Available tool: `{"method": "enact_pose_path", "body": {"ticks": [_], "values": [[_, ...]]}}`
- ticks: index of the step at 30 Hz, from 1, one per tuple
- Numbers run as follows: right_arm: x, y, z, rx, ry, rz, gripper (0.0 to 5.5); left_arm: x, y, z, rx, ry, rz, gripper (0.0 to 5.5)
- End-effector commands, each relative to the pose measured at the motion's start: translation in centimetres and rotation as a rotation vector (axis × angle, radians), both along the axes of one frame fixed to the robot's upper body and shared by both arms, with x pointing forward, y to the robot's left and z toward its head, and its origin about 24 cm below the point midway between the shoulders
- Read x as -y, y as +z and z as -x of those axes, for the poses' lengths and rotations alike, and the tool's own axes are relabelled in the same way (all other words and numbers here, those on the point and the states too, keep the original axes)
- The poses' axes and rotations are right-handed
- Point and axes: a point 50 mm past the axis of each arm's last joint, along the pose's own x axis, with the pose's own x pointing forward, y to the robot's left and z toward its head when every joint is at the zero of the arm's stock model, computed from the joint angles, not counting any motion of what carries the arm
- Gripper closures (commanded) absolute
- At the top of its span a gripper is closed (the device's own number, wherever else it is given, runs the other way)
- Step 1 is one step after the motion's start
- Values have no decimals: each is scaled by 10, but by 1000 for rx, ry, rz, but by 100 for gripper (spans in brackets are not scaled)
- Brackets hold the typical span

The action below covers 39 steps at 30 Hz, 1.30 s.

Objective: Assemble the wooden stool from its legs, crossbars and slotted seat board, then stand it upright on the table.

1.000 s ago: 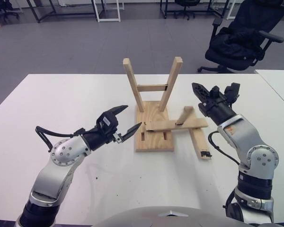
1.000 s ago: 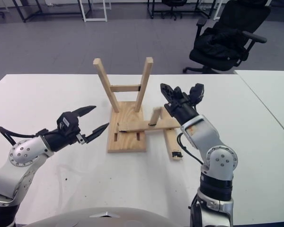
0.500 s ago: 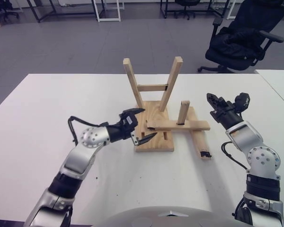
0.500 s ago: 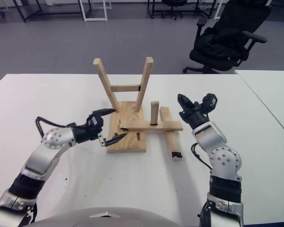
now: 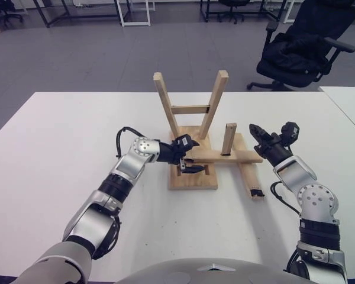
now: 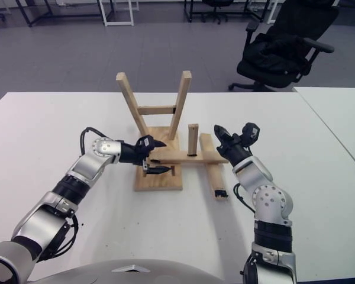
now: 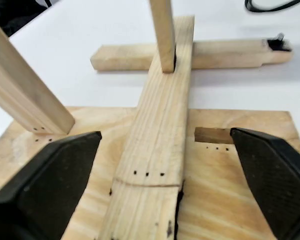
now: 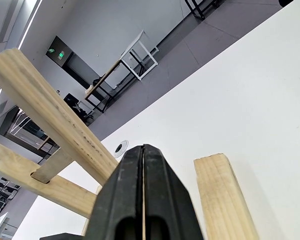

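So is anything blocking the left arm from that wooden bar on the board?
Nothing visible does. The left end effector is open, a finger on each side of the bar, over the seat board.

The pale flat wooden seat board (image 5: 193,180) is bare, matt timber with visible grain and rough-cut slot edges. The upright pale wooden frame of 2 legs and a crossbar (image 5: 191,109) and the pale wooden bar lying across the board (image 7: 160,135) look like the same unvarnished wood, smooth on their faces. The white surface (image 5: 59,136) is smooth with a dull sheen. The left hand (image 5: 199,155) has matt, finely grained black plastic fingers (image 7: 55,175). The right hand (image 8: 143,150) is smoother black plastic with a slight gloss.
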Motion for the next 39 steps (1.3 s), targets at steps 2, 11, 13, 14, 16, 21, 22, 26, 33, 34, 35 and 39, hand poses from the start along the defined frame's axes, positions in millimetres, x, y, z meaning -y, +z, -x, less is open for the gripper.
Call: {"method": "enact_pose_path", "body": {"ticks": [2, 11, 13, 14, 16, 21, 22, 26, 33, 34, 35, 39], "values": [[-4, -3, 0, -11, 19, 10, 550, 5, 4, -9, 13, -14, -22, 91], [-6, -8, 2, -26, 15, 32, 550, 1, -4, -10, -23, -1, -5, 252], [-6, -9, 2, -26, 13, 35, 550, 1, -3, -11, -21, 1, 2, 284], [-5, -10, 2, -28, 11, 37, 550, 1, -3, -11, -20, 1, 7, 303], [-3, -11, 4, -33, 7, 42, 550, 2, -3, -11, -17, -2, 17, 332], [7, -12, 5, -35, -5, 20, 550, 0, -3, -6, 32, 21, 95, 346], [12, -10, 5, -27, -14, 6, 550, -3, -3, -5, 48, 28, 113, 346], [34, 7, 5, 54, -8, -90, 499, -27, 2, 12, 139, 69, 190, 346], [22, 2, 36, 33, 167, -281, 374, -47, 9, 43, 207, 166, 278, 346], [18, -3, 40, 5, 189, -310, 348, -47, 10, 46, 213, 182, 298, 346], [15, -9, 43, -25, 197, -332, 334, -47, 12, 48, 221, 197, 316, 346], [15, -15, 45, -60, 183, -411, 257, -50, 15, 54, 254, 245, 357, 346]]}}
